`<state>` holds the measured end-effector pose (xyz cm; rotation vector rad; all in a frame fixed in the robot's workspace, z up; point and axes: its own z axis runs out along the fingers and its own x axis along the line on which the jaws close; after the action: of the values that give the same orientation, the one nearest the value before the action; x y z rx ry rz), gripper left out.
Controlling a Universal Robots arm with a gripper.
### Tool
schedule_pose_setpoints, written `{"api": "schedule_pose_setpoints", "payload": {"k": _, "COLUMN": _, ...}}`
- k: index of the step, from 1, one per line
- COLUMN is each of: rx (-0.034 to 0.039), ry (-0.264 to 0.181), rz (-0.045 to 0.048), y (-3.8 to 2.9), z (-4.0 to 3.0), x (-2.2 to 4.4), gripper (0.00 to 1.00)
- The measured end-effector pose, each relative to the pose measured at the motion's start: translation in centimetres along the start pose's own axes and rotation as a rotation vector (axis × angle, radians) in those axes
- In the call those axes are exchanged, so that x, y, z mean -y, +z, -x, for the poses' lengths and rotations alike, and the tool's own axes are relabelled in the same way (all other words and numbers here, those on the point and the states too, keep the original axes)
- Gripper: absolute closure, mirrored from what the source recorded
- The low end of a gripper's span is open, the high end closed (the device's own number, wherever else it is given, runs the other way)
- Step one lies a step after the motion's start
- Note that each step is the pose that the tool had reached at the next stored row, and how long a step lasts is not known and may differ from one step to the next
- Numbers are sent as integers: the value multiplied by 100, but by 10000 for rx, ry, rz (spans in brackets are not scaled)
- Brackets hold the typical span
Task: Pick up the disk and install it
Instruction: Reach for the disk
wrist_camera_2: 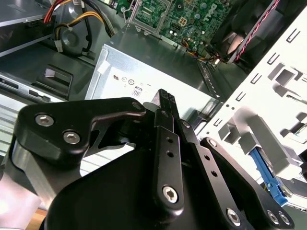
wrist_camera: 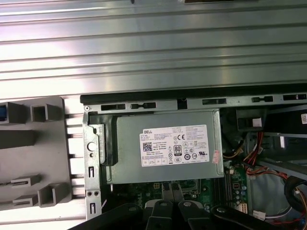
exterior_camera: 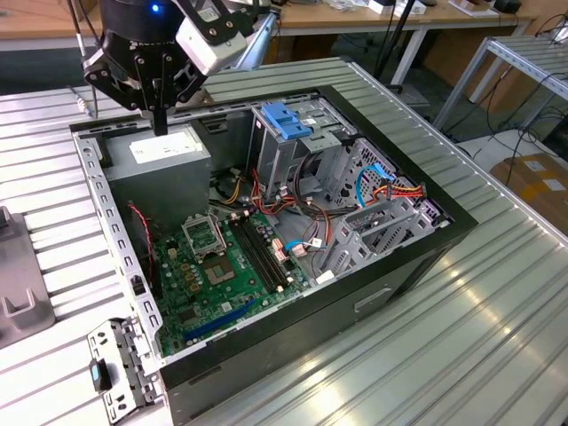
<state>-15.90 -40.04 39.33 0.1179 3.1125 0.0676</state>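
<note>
Both fingers of the end effector (exterior_camera: 159, 122) are pressed together and empty, hanging just above the grey power-supply box (wrist_camera: 165, 143) at one corner of the open computer case (exterior_camera: 448, 232). Pickup looks not yet begun; a grasp would call for the fingers to part and line up with the carrier's rails. Beyond the case wall, the disk (wrist_camera_2: 265, 171) seems to lie in a grey holder (wrist_camera_2: 247, 125) on the counter (exterior_camera: 461, 346). A blue rail peeks out, the rest hidden.
</note>
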Motion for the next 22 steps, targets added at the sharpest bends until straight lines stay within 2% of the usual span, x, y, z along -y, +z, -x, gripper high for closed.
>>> {"api": "schedule_pose_setpoints", "payload": {"k": 22, "rx": 0, "ry": 0, "rz": 0, "y": -1, "z": -57, "x": 4, "gripper": 90}}
